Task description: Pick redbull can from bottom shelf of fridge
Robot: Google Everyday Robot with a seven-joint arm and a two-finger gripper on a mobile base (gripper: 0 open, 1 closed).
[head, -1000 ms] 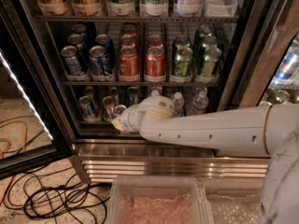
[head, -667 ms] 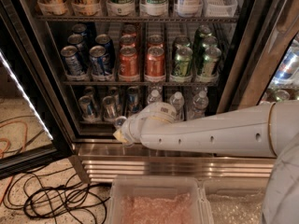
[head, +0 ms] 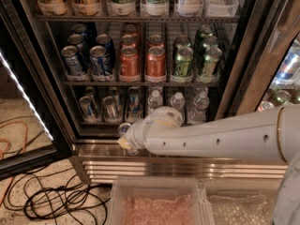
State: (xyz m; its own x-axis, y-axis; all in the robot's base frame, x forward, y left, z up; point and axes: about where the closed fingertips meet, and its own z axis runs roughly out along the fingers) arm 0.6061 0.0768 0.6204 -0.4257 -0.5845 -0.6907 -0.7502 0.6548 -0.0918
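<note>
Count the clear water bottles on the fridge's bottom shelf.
3, in a row at its right: left bottle, middle bottle, right bottle. More may hide behind. The gripper is at the bottom shelf's front.

The arm (head: 220, 137) is a thick, smooth, off-white tube. A row of small dark round holes runs along its side, and a thin gold ring circles its wider end. A bulbous white wrist joint (head: 161, 118) caps it. The claw (head: 125, 142), low at the fridge (head: 236, 55) front, is white with a pale yellow tip.
</note>
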